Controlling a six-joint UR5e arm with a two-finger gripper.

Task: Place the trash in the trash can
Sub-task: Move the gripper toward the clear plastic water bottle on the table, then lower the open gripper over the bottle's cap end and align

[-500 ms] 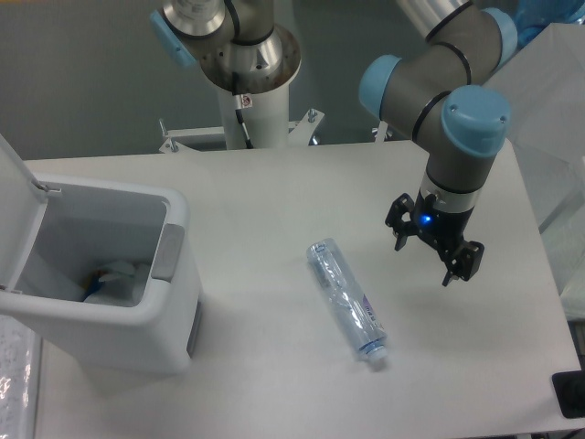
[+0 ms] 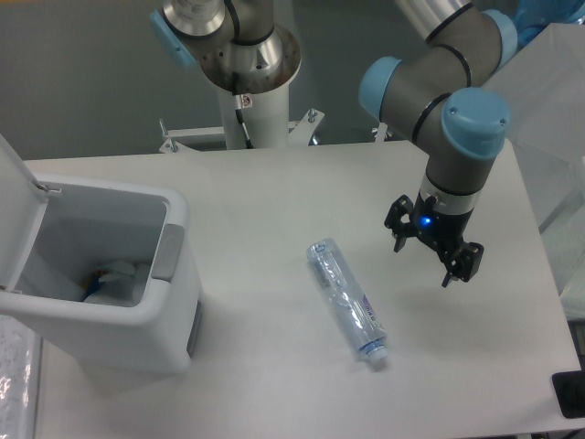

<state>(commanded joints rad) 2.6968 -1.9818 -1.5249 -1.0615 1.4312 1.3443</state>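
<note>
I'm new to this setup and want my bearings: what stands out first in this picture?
A crushed clear bottle lies flat near the middle of the white table, its white cap pointing toward the front edge. To its right the gripper hangs open and empty above the table, apart from the bottle. At the left stands a white trash can with its lid up and some scraps already inside.

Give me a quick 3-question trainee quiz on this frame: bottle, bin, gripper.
1. True or false: the gripper is holding the bottle.
2. The trash can lid is: A) shut B) open C) missing.
3. Fill in: the bottle's white cap end points toward the ___ edge of the table, near or far from the camera.

Key: 1 false, it is open and apart from the bottle, to the bottle's right in the picture; 2 B; 3 near.
</note>
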